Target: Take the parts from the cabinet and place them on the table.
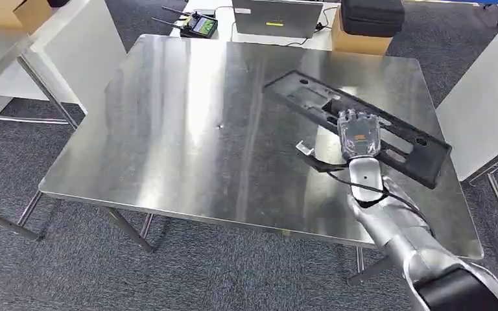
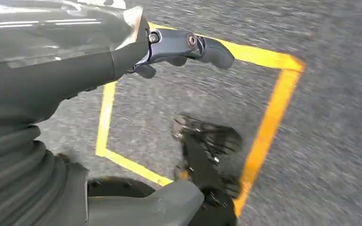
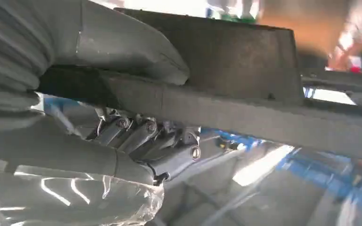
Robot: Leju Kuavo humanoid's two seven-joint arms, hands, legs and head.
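Observation:
A long black plastic part (image 1: 305,91) with several cut-outs lies slantwise over the right half of the steel table (image 1: 188,129). My right hand (image 1: 359,133) grips it near its middle. In the right wrist view the thumb (image 3: 122,42) lies on one face of the part (image 3: 245,61) and the fingers (image 3: 141,134) curl against the other. Whether the part touches the tabletop I cannot tell. My left hand (image 2: 179,47) hangs over the floor with its fingers apart, holding nothing.
A laptop (image 1: 277,17), a remote controller (image 1: 199,26) and a black case (image 1: 371,16) on a cardboard box sit beyond the table's far edge. White panels stand at the left (image 1: 84,45) and right (image 1: 486,97). Yellow tape (image 2: 268,122) marks the floor.

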